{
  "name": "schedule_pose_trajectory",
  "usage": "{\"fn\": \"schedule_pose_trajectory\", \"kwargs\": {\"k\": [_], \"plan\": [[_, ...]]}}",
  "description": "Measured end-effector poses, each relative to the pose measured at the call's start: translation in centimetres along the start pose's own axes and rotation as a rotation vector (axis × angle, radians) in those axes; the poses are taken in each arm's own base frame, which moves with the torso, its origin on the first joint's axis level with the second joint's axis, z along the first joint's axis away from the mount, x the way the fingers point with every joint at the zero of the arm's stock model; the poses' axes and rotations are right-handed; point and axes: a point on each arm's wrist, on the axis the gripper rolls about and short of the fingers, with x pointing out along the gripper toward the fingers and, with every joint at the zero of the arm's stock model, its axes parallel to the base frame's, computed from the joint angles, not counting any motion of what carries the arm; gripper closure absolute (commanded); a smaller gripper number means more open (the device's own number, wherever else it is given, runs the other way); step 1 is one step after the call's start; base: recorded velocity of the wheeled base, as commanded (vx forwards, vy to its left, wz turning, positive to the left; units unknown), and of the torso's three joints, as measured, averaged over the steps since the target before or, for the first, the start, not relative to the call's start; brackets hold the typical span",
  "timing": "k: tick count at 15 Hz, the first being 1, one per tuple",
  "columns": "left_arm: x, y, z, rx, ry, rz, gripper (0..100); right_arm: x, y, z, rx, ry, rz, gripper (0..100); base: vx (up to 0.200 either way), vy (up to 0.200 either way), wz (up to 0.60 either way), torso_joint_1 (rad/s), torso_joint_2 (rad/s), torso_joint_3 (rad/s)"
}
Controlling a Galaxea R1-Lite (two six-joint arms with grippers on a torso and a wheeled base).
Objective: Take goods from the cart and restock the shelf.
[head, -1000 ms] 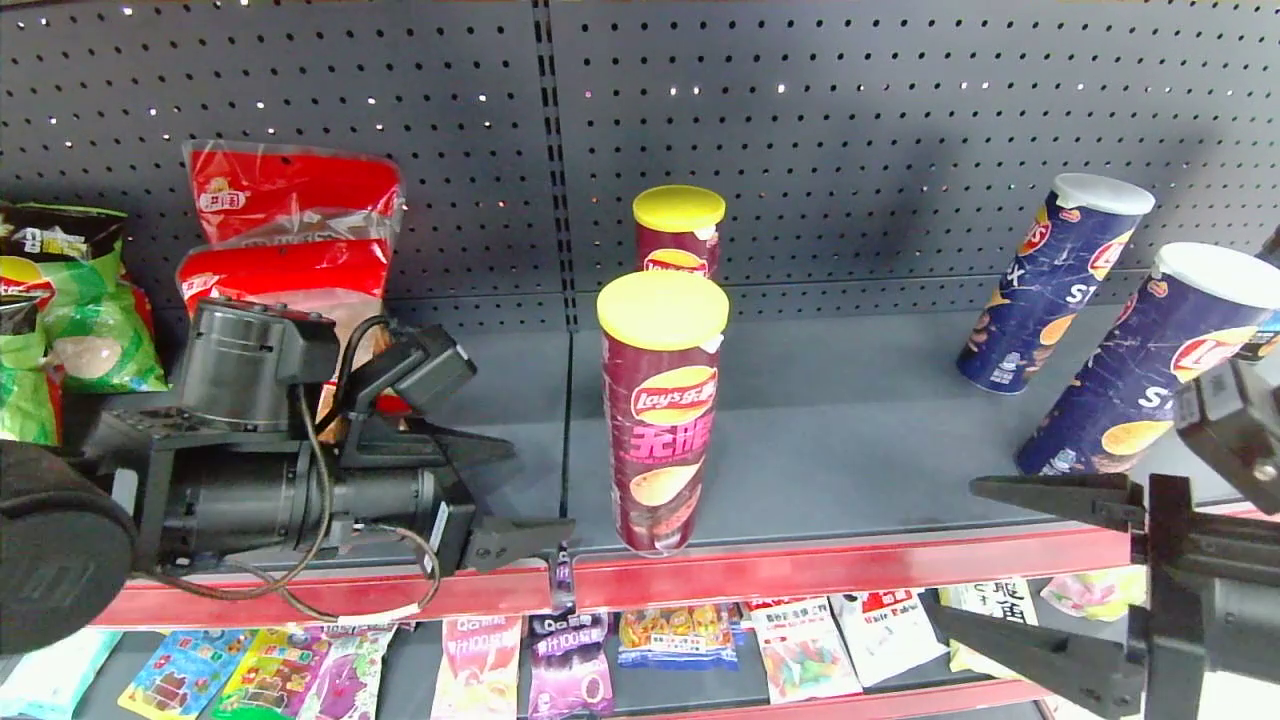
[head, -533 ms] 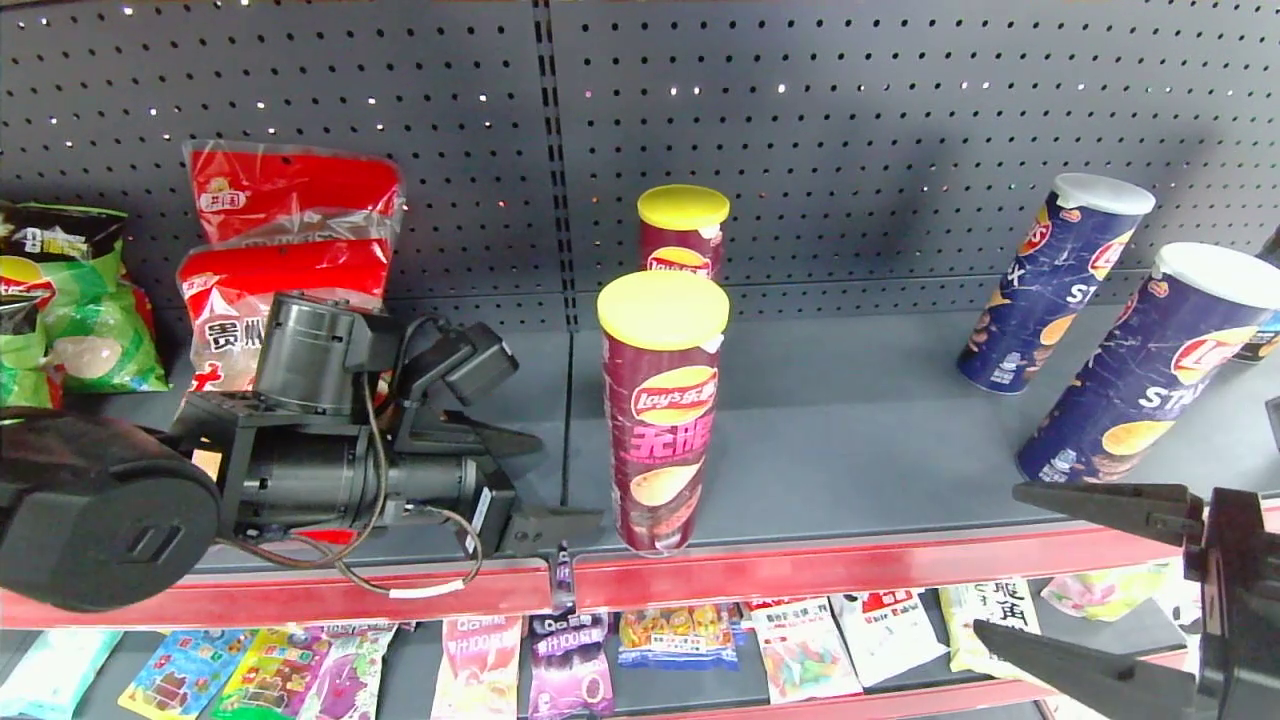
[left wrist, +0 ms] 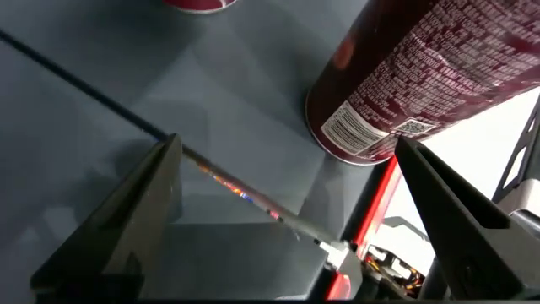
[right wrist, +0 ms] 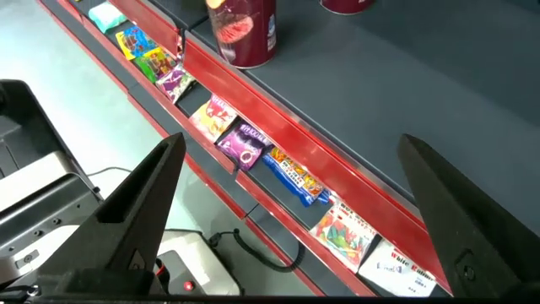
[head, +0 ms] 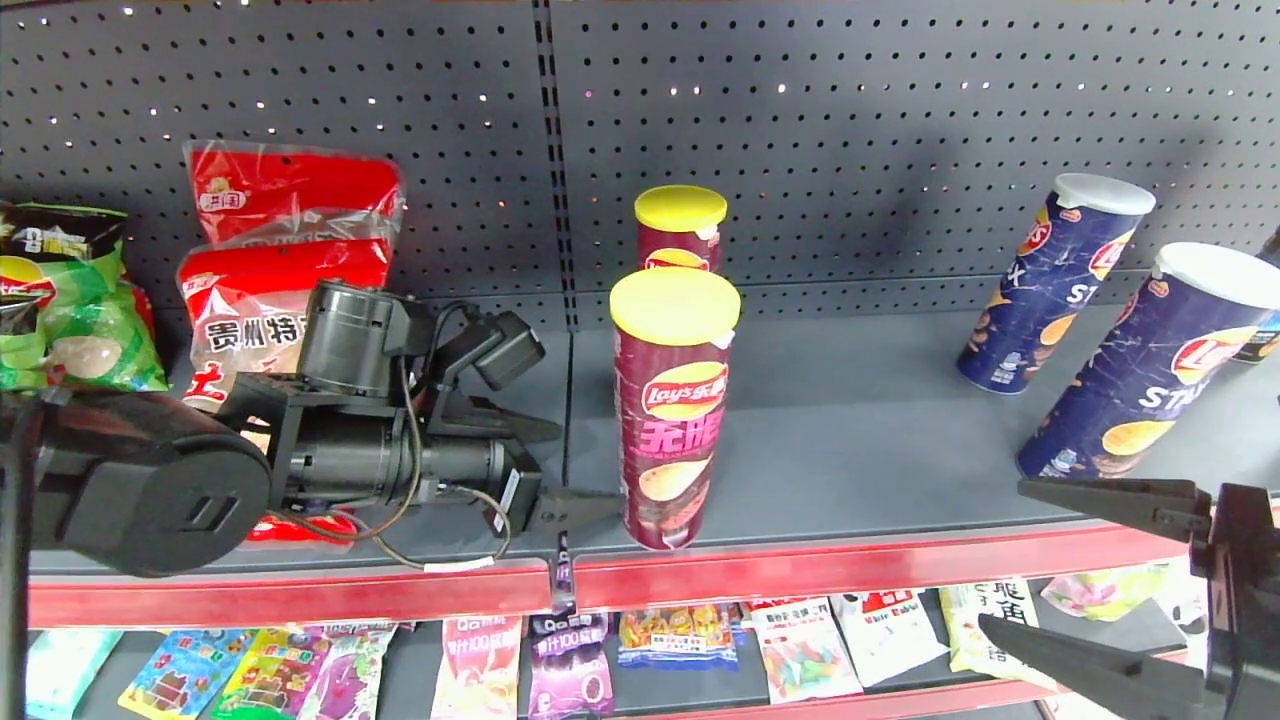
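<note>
The left end effector (head: 590,465), spread wide and empty, faces the can (head: 672,410), which stands upright just ahead of it at the shelf (head: 850,440) lip, where a sideways nudge on closing could topple it off the edge.

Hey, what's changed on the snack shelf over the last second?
The left tool, open, slid right along the shelf up to the front purple can, which shifted slightly right, apparently nudged. The right tool, also open, drew back to the right. Nothing was gripped or released. The back purple can, blue cans and red bags stayed put.
</note>
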Motion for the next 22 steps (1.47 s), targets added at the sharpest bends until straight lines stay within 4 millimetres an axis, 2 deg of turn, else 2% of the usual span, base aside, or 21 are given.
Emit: {"fn": "schedule_pose_trajectory", "kwargs": {"k": [12,22], "plan": [[0.4,0.8,-0.5,0.001,-0.021,0.046,0,0.0,0.0,0.2,-0.001,-0.006,-0.001,0,0.000,0.000,0.00,0.000,0.00,0.000],[1.0,1.1,0.3,0.012,-0.036,0.047,0,0.0,0.0,0.3,-0.002,-0.009,-0.002,0,0.000,0.000,0.00,0.000,0.00,0.000]]}}
